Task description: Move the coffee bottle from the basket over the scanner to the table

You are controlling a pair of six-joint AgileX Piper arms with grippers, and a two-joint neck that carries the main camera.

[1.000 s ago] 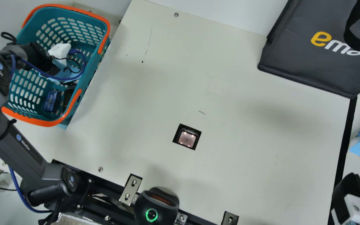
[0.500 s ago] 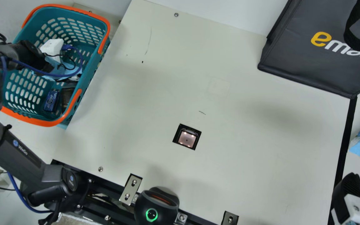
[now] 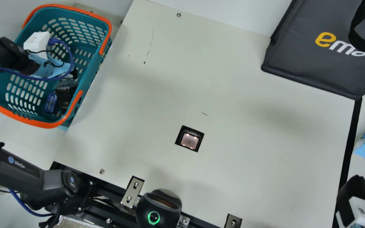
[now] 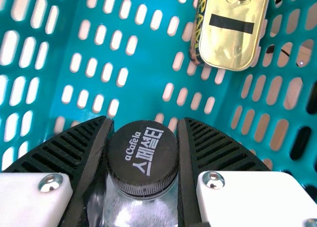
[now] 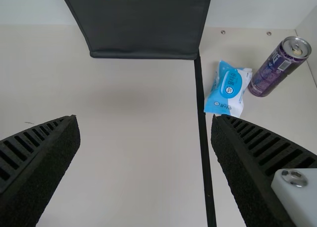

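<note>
Left arm, basket side. Over the last second my wrist has swung toward the outer side of the basket (image 3: 22, 119), the white block (image 3: 37, 41) on it shifting along too; the lower arm has swung outward. More of the dark glossy thing (image 3: 67, 91) beside the blue pack (image 3: 51, 102) is now in sight. Basket, scanner (image 3: 189, 140) and bag (image 3: 315, 60) unmoved.

Meaning, as I judge it: positioning at the bottle is done, and this is the start of bringing it out. Still to do: clear the rim, cross over the scanner, set down on the table (image 3: 233, 152). A low path could knock the bottle on the rim.

Left wrist view gives what the main view hides behind my wrist: my left gripper (image 4: 143, 130) closed on the bottle (image 4: 141, 212), one finger each side, black cap (image 4: 143, 158) between them. Bottle inside the basket; whether off its floor, cannot tell. Same view has a gold-topped can (image 4: 231, 36) by the basket wall, apart from the bottle.

Right gripper (image 5: 144, 120) wide, nothing held. Right wrist view adds a purple drink can (image 5: 280, 66) next to the blue packet (image 5: 229, 91).
</note>
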